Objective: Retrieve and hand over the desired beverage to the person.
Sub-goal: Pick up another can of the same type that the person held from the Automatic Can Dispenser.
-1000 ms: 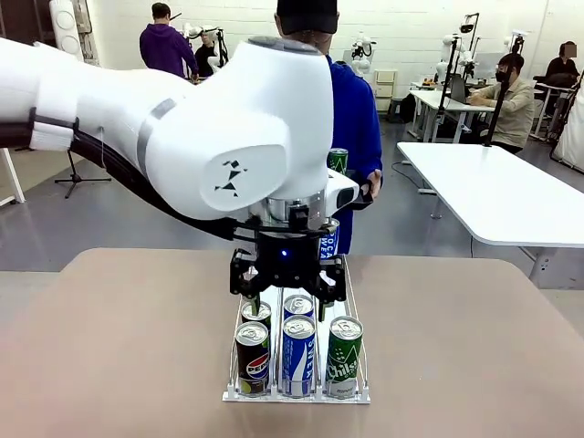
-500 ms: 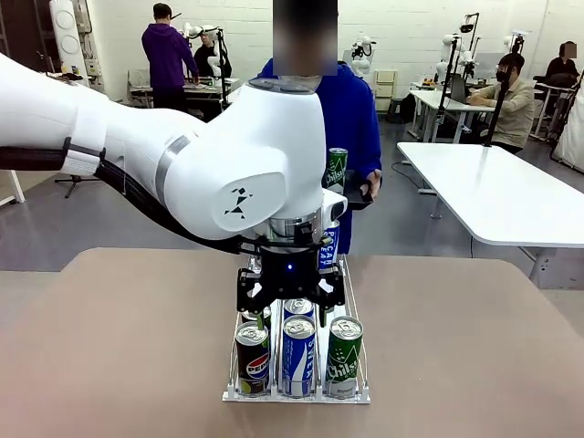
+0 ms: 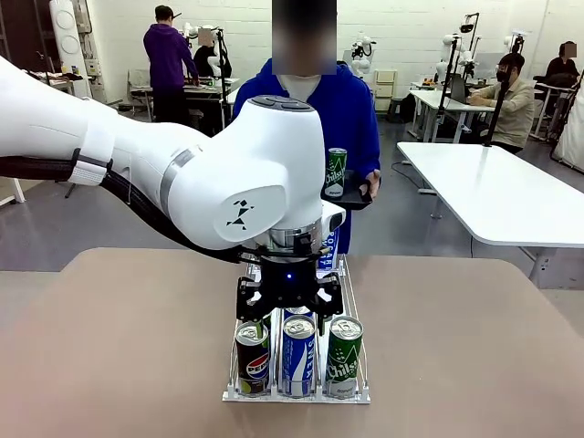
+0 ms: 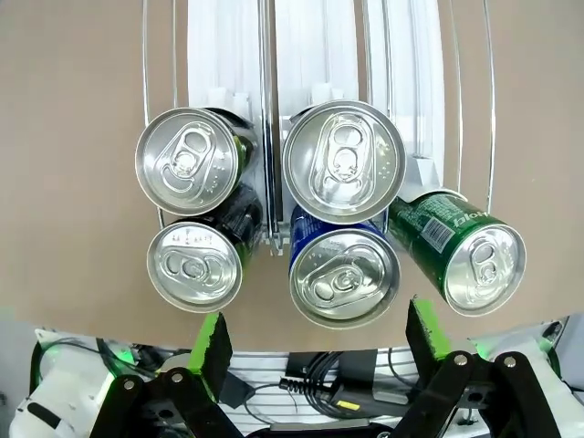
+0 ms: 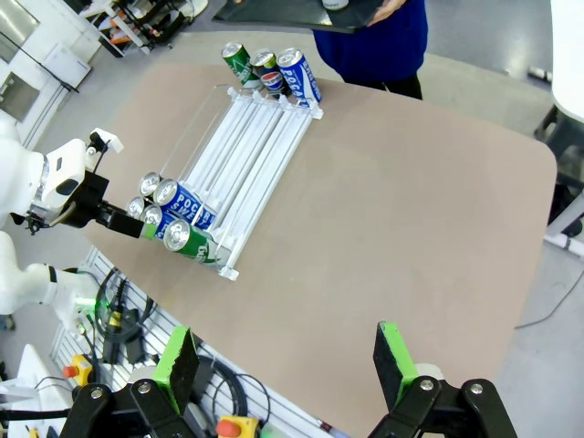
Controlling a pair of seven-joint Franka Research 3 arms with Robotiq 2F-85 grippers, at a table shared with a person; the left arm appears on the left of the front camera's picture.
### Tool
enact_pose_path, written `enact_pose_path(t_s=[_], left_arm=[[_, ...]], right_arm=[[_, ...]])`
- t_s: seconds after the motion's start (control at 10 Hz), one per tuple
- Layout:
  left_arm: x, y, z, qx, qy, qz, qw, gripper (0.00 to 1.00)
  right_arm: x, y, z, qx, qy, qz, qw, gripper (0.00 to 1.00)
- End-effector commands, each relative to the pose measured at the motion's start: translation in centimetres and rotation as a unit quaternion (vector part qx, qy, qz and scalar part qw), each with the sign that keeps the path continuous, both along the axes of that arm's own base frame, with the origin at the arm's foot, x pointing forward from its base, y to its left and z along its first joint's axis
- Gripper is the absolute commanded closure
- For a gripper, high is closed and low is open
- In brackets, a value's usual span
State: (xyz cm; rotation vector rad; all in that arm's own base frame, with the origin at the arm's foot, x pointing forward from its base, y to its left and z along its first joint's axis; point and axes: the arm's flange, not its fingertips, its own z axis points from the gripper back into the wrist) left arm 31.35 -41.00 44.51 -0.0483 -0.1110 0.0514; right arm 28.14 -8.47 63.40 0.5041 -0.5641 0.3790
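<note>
Left gripper [image 4: 318,336]: jaws apart over the front cans, gripping nothing | right gripper [image 5: 286,363]: jaws apart, high above the table | clear wire-railed can rack [image 3: 297,399]: my arm hides its rear cans from the front | person in royal-blue hoodie [image 3: 354,109]: far side, partly behind my arm, holding a dark tray [image 3: 347,199] with a green can [image 3: 337,172]

Jaws spread wide above table [image 5: 411,210] bearing a can rack [image 5: 246,132].
</note>
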Motion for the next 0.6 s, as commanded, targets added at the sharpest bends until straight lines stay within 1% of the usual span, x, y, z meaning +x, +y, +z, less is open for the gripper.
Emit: enact_pose_path(t_s=[0.0, 0.3, 0.5], left_arm=[[0.33, -0.35, -0.59, -0.001, -0.02, -0.012, 1.0, 0.0], [0.5, -0.98, -0.91, 0.005, -0.047, -0.057, 0.997, 0.0], [0.65, -1.21, -1.12, 0.0, -0.05, -0.073, 0.996, 0.0]], right_arm=[[0.05, -0.02, -0.13, 0.003, 0.002, 0.004, 1.0, 0.0], [0.05, -0.02, -0.13, 0.003, 0.002, 0.004, 1.0, 0.0], [0.05, -0.02, -0.13, 0.003, 0.002, 0.004, 1.0, 0.0]])
